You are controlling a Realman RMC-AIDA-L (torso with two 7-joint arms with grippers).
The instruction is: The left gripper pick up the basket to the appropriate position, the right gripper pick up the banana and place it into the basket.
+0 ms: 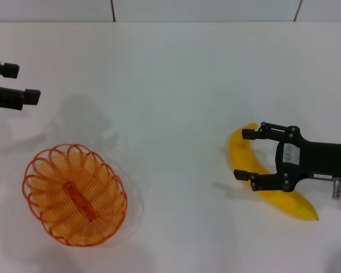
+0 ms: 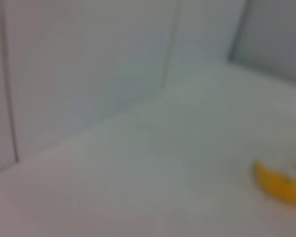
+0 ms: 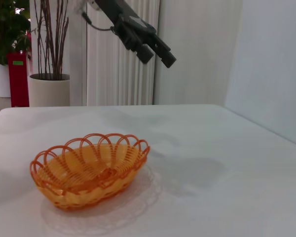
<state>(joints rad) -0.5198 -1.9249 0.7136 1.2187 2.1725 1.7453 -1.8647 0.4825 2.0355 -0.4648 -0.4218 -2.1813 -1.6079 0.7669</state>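
The orange wire basket (image 1: 74,193) sits on the white table at the front left; it also shows in the right wrist view (image 3: 89,168). It is empty. My left gripper (image 1: 23,83) hovers open and empty behind and left of the basket, apart from it; it also shows in the right wrist view (image 3: 158,55). The yellow banana (image 1: 290,202) lies on the table at the right. My right gripper (image 1: 244,154), with its white label, is open, its two fingers hovering above the banana's upper half. The banana shows blurred in the left wrist view (image 2: 281,185).
The white table (image 1: 176,85) ends at a pale wall at the back. In the right wrist view a potted plant (image 3: 49,84) and a white slatted panel (image 3: 118,74) stand beyond the table's far edge.
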